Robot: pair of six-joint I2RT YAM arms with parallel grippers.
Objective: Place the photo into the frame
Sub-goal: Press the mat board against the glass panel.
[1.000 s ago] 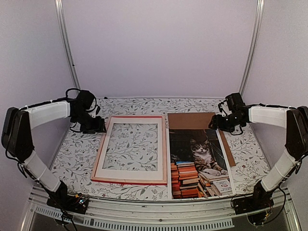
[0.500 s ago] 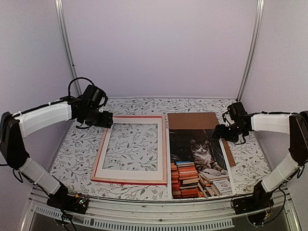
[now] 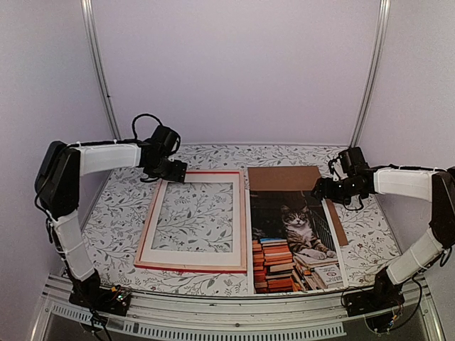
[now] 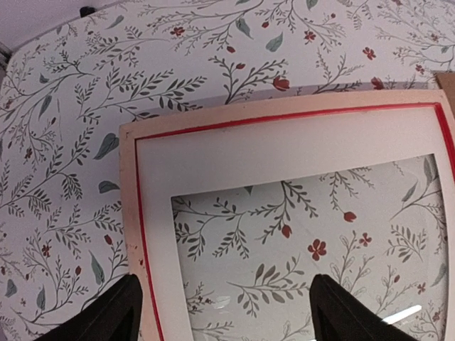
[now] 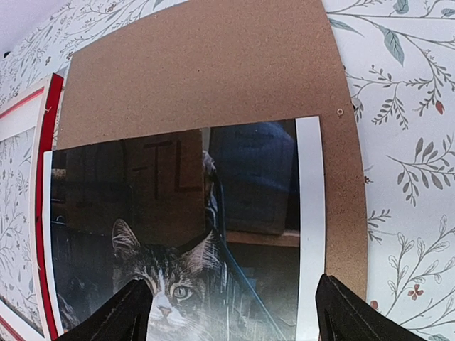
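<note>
The frame (image 3: pixel 151 222) lies flat at centre left, red-edged with pale wood rails, with a white mat board (image 3: pixel 192 253) in it. Its far left corner shows in the left wrist view (image 4: pixel 128 177). The photo (image 3: pixel 293 238) of a tabby cat above stacked books lies to its right on a brown backing board (image 3: pixel 283 177), and shows in the right wrist view (image 5: pixel 178 234). My left gripper (image 3: pixel 173 175) is open and empty over the frame's far left corner. My right gripper (image 3: pixel 323 193) is open and empty above the photo's far right edge.
The table (image 3: pixel 121 227) has a floral-patterned cover. The brown backing board (image 5: pixel 199 71) sticks out beyond the photo's far and right edges. Metal uprights (image 3: pixel 99 71) and pale walls enclose the back and sides. A metal rail (image 3: pixel 227 312) runs along the near edge.
My left gripper has swung right and away, from beside the frame's left rail to its far left corner. My right gripper has sunk slightly toward the photo's far right edge.
</note>
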